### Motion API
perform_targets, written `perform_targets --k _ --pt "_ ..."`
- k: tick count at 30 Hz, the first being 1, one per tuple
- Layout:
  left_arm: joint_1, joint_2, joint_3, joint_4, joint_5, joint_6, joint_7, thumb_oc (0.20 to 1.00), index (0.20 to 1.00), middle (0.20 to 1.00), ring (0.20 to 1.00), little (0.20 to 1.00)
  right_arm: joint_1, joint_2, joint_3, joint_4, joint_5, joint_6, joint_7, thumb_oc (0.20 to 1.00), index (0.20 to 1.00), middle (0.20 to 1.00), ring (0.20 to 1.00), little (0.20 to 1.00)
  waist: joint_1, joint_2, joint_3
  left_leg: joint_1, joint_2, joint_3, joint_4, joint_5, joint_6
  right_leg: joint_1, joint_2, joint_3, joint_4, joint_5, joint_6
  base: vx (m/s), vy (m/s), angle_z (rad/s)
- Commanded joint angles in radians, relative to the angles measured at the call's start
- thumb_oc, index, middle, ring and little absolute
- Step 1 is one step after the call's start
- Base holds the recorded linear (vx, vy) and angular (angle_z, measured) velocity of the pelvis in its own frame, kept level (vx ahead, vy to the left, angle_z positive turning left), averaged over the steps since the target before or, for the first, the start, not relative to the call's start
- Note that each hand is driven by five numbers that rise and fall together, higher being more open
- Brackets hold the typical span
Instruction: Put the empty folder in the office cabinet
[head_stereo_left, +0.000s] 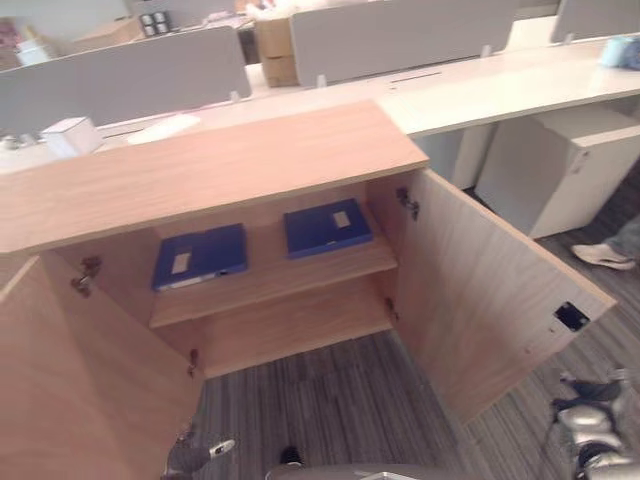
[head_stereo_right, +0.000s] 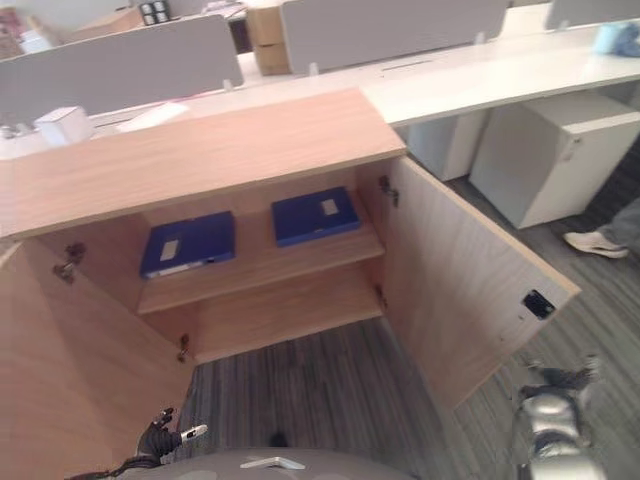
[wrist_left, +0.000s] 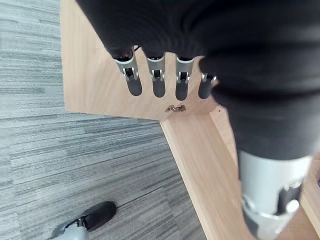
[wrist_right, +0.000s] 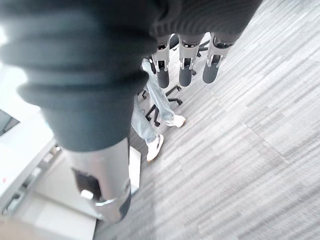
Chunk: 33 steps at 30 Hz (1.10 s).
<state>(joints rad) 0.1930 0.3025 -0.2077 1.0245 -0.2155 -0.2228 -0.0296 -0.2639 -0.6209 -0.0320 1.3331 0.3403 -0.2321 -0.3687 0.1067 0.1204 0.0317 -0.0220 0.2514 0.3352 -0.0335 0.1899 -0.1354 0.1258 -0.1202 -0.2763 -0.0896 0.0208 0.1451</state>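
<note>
A low cabinet of light brown wood (head_stereo_left: 210, 165) stands open on a grey striped carpet floor (head_stereo_left: 330, 400), both of its doors swung wide: the left door (head_stereo_left: 70, 390) and the right door (head_stereo_left: 480, 290). Inside, on the upper shelf (head_stereo_left: 270, 280), two flat dark blue folders lie side by side and apart. The left blue folder (head_stereo_left: 200, 256) lies near the left inner wall; the right blue folder (head_stereo_left: 327, 227) lies near the right inner wall. Each carries a small pale label on its cover.

The robot's left hand (wrist_left: 165, 75) hangs low beside the open left door, its fingers straight and relaxed, holding nothing. The robot's right hand (wrist_right: 187, 60) hangs low over the carpet beyond the right door, its fingers likewise straight and empty.

Behind the cabinet runs a long white desk (head_stereo_left: 500, 85) with grey divider panels (head_stereo_left: 400, 35). A small white box (head_stereo_left: 70, 135) sits on the desk at the left. A white pedestal unit (head_stereo_left: 560, 170) stands under the desk at the right, and a person's white shoe (head_stereo_left: 603, 257) shows on the carpet near it.
</note>
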Motion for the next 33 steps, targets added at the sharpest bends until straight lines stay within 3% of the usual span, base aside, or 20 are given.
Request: perform_targets --k 1,7,9,22,27,28,33 --pt "-0.076 0.061 -0.03 0.013 -0.02 -0.007 -0.006 1.0 1.0 1.0 1.0 1.0 -0.052 -0.01 -0.018 -0.002 0.096 -0.016 0.031 1.0 1.0 1.0 1.0 1.0 0.013 -0.025 0.015 -0.078 0.0 -0.005 -0.035 0.074 -0.03 0.054 0.007 -0.004 0.002 -0.079 -0.009 -0.01 -0.033 0.16" --pt "-0.067 0.059 -0.031 0.018 -0.004 -0.002 -0.014 1.0 1.0 1.0 1.0 1.0 -0.077 -0.048 0.006 -0.021 0.104 -0.012 0.082 1.0 1.0 1.0 1.0 1.0 0.017 0.004 0.006 -0.075 0.0 -0.02 -0.043 0.092 -0.037 0.068 0.018 -0.022 0.002 -0.089 -0.016 0.0 -0.019 0.19" --pt "-0.07 0.065 -0.02 0.03 0.004 0.002 -0.016 1.0 1.0 1.0 1.0 1.0 -0.076 -0.045 0.049 -0.055 0.097 -0.014 0.139 1.0 1.0 1.0 1.0 1.0 0.021 0.012 0.003 -0.072 0.005 -0.025 -0.044 0.103 -0.042 0.075 0.024 -0.024 0.002 -0.095 -0.022 0.01 -0.019 0.02" --pt "-0.062 0.066 0.057 0.072 0.053 0.006 -0.041 1.0 1.0 1.0 1.0 1.0 0.103 0.012 0.309 -0.526 0.059 -0.061 0.422 1.0 1.0 1.0 1.0 1.0 0.008 0.006 0.009 -0.068 0.036 -0.029 -0.037 0.136 -0.062 0.095 0.046 -0.031 0.002 -0.107 -0.047 -0.01 -0.022 0.0" --pt "-0.061 0.066 0.057 0.072 0.053 0.006 -0.041 1.0 1.0 1.0 1.0 1.0 0.103 0.012 0.309 -0.526 0.059 -0.061 0.422 1.0 1.0 1.0 1.0 1.0 0.008 0.006 0.009 -0.068 0.036 -0.03 -0.037 0.137 -0.062 0.095 0.046 -0.031 0.002 -0.107 -0.047 -0.01 -0.013 0.02" --pt "-0.046 0.058 0.086 0.091 0.074 0.009 -0.047 1.0 1.0 1.0 1.0 1.0 0.169 0.045 0.396 -0.669 0.05 -0.063 0.498 1.0 1.0 1.0 1.0 1.0 0.017 0.005 0.011 -0.069 0.053 -0.037 -0.036 0.162 -0.074 0.105 0.063 -0.039 0.002 -0.114 -0.058 -0.03 -0.065 0.04" --pt "-0.027 0.043 0.097 0.086 0.076 0.009 -0.05 1.0 1.0 1.0 1.0 1.0 0.17 0.061 0.489 -0.776 0.052 -0.06 0.553 1.0 1.0 1.0 1.0 1.0 0.032 0.006 0.017 -0.079 0.064 -0.052 -0.036 0.184 -0.084 0.105 0.073 -0.05 0.002 -0.118 -0.062 -0.04 -0.04 0.06"
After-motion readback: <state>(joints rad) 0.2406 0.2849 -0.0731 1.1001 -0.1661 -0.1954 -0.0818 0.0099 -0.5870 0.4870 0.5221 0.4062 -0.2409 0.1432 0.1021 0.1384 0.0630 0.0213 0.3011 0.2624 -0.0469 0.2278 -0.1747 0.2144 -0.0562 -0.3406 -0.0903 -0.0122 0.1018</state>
